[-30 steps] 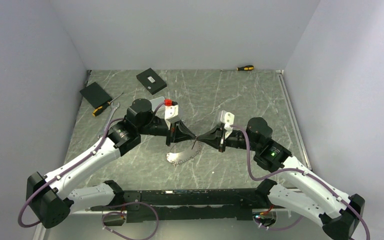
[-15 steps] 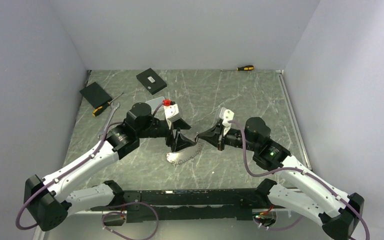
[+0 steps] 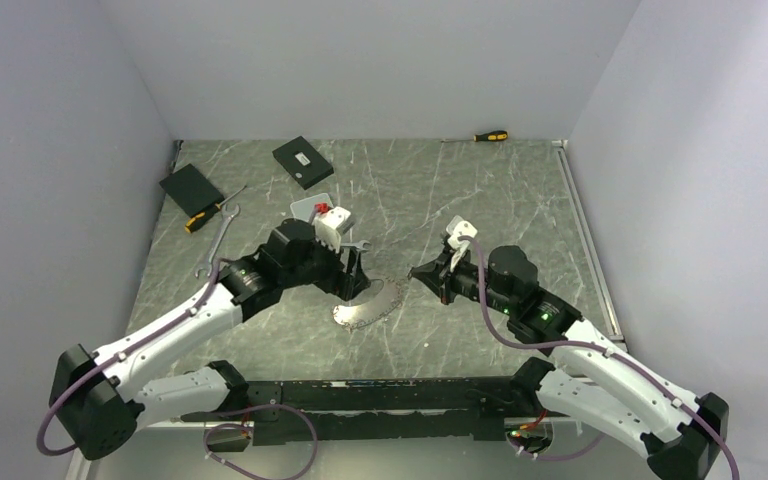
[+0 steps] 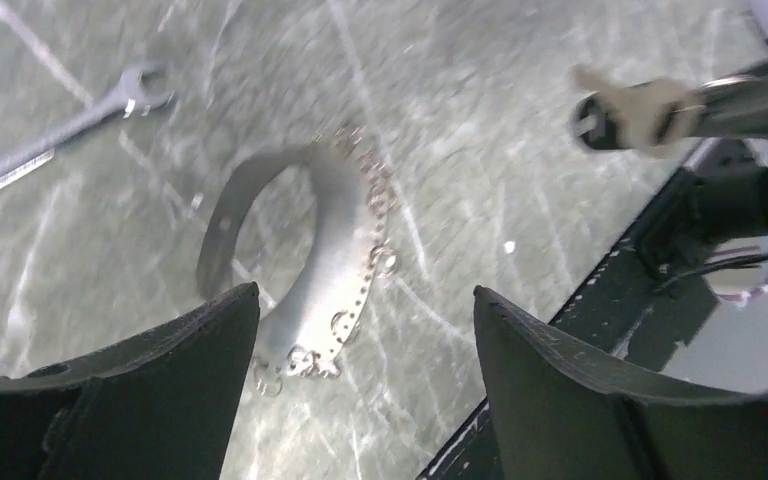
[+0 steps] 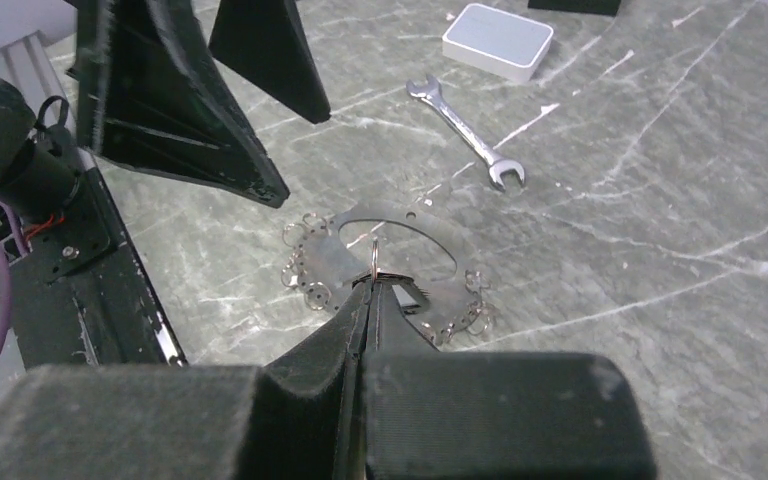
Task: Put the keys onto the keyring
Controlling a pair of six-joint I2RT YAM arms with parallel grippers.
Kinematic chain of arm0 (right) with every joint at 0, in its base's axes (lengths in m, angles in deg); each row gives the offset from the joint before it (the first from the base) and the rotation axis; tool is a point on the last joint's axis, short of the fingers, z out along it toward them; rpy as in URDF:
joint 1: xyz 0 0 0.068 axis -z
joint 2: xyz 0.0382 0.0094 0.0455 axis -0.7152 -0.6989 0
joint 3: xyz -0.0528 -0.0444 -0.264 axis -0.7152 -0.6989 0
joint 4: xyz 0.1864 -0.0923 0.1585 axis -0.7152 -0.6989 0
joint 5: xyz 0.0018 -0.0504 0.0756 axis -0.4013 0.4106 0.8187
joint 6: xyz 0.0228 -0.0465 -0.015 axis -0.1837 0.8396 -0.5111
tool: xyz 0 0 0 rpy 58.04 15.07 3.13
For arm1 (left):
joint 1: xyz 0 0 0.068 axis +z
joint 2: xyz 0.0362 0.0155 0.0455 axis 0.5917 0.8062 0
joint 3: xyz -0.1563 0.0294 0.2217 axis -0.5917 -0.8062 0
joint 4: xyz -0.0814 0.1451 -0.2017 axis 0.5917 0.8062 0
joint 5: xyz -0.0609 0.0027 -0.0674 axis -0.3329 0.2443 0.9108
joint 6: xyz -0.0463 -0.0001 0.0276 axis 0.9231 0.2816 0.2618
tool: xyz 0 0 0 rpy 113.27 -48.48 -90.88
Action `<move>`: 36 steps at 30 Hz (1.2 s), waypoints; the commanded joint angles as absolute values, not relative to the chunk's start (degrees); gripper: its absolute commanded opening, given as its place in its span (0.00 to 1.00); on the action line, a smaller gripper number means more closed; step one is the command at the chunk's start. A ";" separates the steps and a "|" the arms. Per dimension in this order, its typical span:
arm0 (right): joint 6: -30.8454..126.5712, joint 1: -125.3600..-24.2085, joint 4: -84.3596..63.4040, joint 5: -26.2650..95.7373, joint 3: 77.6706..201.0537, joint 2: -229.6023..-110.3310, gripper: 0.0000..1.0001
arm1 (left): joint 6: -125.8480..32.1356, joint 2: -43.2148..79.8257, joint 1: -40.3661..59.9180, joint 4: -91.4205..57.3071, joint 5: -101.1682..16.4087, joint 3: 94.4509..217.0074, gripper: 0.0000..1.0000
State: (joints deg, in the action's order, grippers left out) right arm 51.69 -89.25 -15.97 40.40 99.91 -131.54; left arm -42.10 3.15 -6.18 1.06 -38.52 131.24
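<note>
The left claw (image 4: 365, 293) is spread wide with nothing between its dark fingers (image 4: 160, 400). In the left wrist view it hangs well above the keyring (image 4: 335, 240) without touching it. The keyring lies flat on the grey marbled worktop (image 3: 460, 200), near the middle of the overhead view and between the two arms. It looks like a silvery crescent-shaped band with small loops dangling along its outer edge. The right claw (image 5: 370, 290) is pinched shut. At its tip a small ring (image 5: 374, 255) stands up, and in the left wrist view a blurred key (image 4: 628, 104) sticks out of it at the upper right of the frame. That key is held in the air, apart from the keyring and to its right. A silver open-ended wrench (image 5: 465, 145) lies on the worktop beyond the keyring in the right wrist view, with a white box (image 5: 497, 40) further back near the top edge. In the overhead view two black boxes (image 3: 303, 162) sit at the upper left. A yellow-and-black screwdriver (image 3: 205, 215) lies just below the left-hand box, and another screwdriver (image 3: 490, 135) lies against the back wall.
</note>
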 commanded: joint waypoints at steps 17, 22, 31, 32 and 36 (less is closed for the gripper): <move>50.08 -89.43 -12.63 41.99 97.38 -134.07 0.00 | -36.90 23.61 -4.47 11.39 -47.47 129.43 0.44; 49.67 -89.43 -11.77 42.63 96.73 -133.34 0.00 | -38.26 28.73 -3.74 11.32 -47.02 131.58 0.40; 49.57 -89.43 -11.58 43.67 96.77 -133.66 0.00 | -42.28 27.34 -3.10 11.24 -45.24 132.13 0.41; 49.58 -89.43 -11.48 43.78 96.85 -133.77 0.00 | -42.64 27.47 -3.06 11.24 -45.27 132.28 0.40; 49.67 -89.43 -11.38 44.10 96.94 -134.29 0.00 | -43.57 28.60 -3.10 11.30 -45.50 133.18 0.32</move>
